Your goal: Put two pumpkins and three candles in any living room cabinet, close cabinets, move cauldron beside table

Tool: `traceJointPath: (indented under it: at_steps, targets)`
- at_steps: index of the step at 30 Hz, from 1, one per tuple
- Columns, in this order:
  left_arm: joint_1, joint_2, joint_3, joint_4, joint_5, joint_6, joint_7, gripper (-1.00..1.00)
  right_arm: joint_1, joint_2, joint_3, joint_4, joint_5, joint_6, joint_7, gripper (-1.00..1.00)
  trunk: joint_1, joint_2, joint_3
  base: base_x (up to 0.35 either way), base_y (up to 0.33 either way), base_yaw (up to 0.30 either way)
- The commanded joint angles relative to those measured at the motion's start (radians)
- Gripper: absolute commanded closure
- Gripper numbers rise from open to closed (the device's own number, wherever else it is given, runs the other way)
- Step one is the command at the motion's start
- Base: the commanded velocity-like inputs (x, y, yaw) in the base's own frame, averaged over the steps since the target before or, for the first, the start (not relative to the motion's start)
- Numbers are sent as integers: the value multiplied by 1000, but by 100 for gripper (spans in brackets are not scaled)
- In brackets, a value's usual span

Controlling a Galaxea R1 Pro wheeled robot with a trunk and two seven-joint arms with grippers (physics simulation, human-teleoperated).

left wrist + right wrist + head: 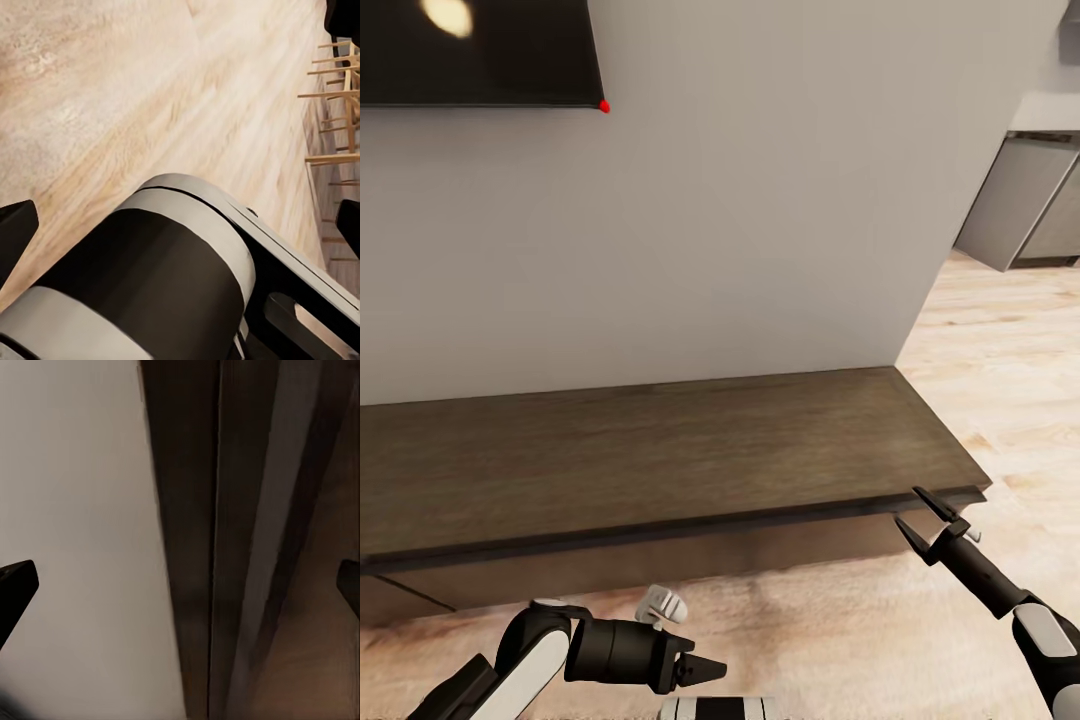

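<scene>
My left pincer [705, 668] hangs low at about 7 o'clock over the wood floor, pointing toward 3 o'clock, its fingers spread wide open. Ahead of me the long dark cabinet [660, 450] runs along the grey wall [760, 200], its front closed and its top bare. At 4 o'clock my right pincer [916, 510] is spread, fingertips just at the top's front edge near the cabinet's right end, gripping nothing. A dark screen [480, 50] hangs at 11 o'clock.
</scene>
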Motion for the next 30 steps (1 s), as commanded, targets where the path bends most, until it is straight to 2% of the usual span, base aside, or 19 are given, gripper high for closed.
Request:
traceJointPath:
  at_steps: [1, 10, 16, 17, 22, 24, 30]
  targets:
    - [-1, 1, -1, 0, -1, 2, -3, -100, -1, 0, -2, 1, 0, 5, 2, -100, 0, -1, -5, 0, 0, 0]
    - [-1, 1, -1, 0, -2, -2, -3, -100, -1, -1, -1, 1, 0, 5, 2, -100, 4, -3, -40, 0, 0, 0]
    - [-1, 1, -1, 0, -2, -3, -3, -100, -1, -7, 5, 1, 0, 3, 5, -100, 5, -3, -47, 0, 0, 0]
    - [-1, 1, -1, 0, -2, -3, -3, -100, -1, -9, 11, 0, 0, 3, 9, -100, 5, -3, -47, 0, 0, 0]
    - [-1, 1, -1, 0, -2, -3, -3, -100, -1, -31, 114, 0, 2, -2, 79, -100, 5, -3, -47, 0, 0, 0]
    - [-1, 1, -1, 0, -2, -3, -3, -100, -1, -38, 136, 0, 2, -3, 95, -100, 5, -3, -47, 0, 0, 0]
    - [-1, 1, -1, 0, -2, -4, -3, -100, -1, -45, 158, 0, 2, -4, 111, -100, 5, -3, -47, 0, 0, 0]
